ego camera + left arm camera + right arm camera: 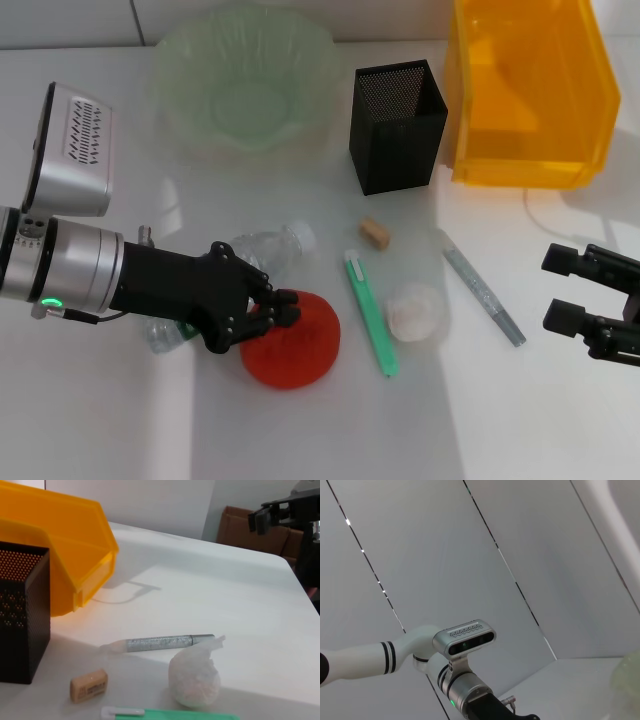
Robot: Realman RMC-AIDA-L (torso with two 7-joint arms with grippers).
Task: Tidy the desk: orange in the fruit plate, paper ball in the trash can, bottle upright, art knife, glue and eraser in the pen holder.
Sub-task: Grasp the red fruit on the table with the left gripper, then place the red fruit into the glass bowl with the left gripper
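Colours and patterns. Upper centre of the head view: fruit plate [243, 88], pale translucent green with a ruffled rim. Upper right: trash can [525, 90], translucent yellow-orange. Between them: pen holder [397, 126], black perforated mesh. Lower centre: orange [296, 340], red-orange. Beside it: art knife [371, 312], mint green with a white end; paper ball [415, 311], white; glue [484, 296], grey with silvery speckle; eraser [374, 233], tan. Bottle [268, 250], clear with a white cap. Left gripper [272, 312], black on a silver wrist; right gripper [562, 290], black. Table [540, 420], white.
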